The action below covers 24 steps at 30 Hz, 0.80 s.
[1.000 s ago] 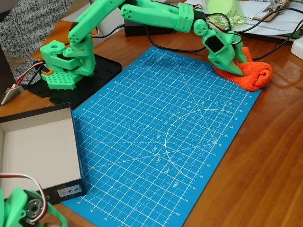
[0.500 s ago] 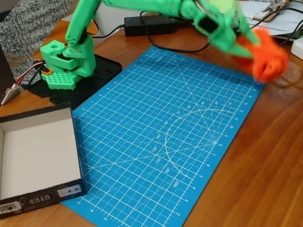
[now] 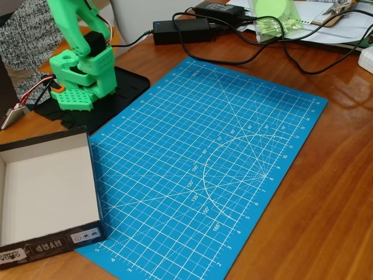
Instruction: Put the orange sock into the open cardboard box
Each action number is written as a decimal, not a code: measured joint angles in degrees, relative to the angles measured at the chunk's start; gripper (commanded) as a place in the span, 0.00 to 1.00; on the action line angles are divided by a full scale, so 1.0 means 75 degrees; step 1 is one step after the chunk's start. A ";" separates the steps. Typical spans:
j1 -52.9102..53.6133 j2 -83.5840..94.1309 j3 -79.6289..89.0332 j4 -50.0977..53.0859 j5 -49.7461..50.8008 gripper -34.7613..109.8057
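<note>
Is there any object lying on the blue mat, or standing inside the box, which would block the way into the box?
Nothing visible does. The blue mat lies bare, and the open cardboard box shows only its plain white inside. The cables stay behind the mat's far edge.

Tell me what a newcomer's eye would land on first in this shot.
First, the bright blue cutting mat across the middle of the wooden table. Then the green robot arm on its black base at upper left, and the open cardboard box at lower left, its white inside bare.
</note>
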<state>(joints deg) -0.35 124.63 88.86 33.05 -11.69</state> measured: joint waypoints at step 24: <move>0.5906 0.0656 0.2508 0.4535 0.4219 0.24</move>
<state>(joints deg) 43.95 129.55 107.67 67.06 19.95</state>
